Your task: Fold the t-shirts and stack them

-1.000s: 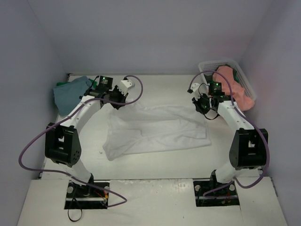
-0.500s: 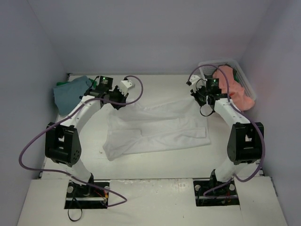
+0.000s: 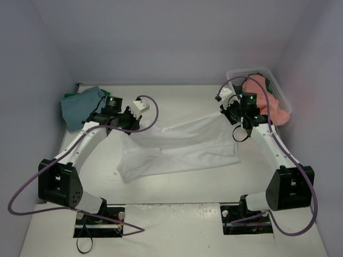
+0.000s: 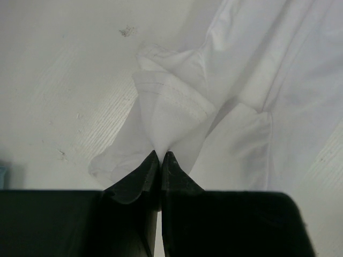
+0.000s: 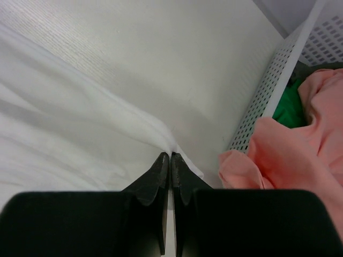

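The white t-shirt [image 3: 177,147] lies soft and rumpled in the middle of the table [image 3: 177,184], its near left corner bunched so the outline is hard to read. At its far edge the left gripper [image 4: 161,155] pinches a stitched sleeve hem and the right gripper [image 5: 170,156] pinches the other corner, jaws pressed together on cloth. Beyond, a teal t-shirt [image 3: 80,105] sits heaped far left; a salmon t-shirt [image 5: 300,144] spills over the perforated white basket [image 5: 262,91], mostly hiding a green t-shirt [image 5: 286,110].

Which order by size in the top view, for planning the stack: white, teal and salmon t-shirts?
Largest: white t-shirt, spread out, clearly biggest.
Then: teal t-shirt and salmon t-shirt look alike, both bunched, so unranked.
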Controlling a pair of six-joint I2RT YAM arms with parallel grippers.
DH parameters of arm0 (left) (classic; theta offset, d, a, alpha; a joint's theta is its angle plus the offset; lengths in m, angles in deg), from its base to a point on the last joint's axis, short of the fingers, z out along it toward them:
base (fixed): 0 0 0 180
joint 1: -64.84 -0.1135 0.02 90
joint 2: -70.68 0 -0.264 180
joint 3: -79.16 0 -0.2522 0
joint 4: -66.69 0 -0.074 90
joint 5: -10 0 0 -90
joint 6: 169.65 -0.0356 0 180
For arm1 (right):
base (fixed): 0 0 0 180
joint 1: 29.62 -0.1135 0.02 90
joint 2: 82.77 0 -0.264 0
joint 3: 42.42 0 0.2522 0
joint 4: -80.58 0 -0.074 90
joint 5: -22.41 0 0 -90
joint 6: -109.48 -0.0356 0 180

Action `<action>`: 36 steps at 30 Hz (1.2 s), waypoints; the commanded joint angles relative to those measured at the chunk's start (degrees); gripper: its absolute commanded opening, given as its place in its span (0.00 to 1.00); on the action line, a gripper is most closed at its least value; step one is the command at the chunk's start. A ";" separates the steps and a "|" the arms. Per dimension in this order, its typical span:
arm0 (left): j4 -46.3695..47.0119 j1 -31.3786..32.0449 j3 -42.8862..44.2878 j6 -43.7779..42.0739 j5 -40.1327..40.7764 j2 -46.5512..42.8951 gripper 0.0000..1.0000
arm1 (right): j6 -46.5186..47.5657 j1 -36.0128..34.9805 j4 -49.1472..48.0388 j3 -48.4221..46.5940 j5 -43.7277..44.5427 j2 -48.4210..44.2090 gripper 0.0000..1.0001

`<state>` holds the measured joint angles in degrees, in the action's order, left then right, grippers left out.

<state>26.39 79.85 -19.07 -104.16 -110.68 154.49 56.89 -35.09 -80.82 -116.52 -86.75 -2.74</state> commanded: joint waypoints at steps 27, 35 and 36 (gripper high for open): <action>10.89 0.29 0.89 -2.30 5.10 4.95 0.00 | 1.45 -3.23 -0.61 -0.66 3.24 7.40 0.00; 18.45 0.29 8.54 -0.28 10.01 16.03 0.00 | -1.46 -2.52 -8.26 -6.62 7.28 16.47 0.00; 19.42 0.29 8.98 -0.10 10.72 16.56 0.00 | -1.72 -2.26 -8.88 -7.25 7.73 17.95 0.00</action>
<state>38.95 80.00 -13.93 -105.51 -103.01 171.54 57.15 -38.17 -83.00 -119.58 -81.85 14.12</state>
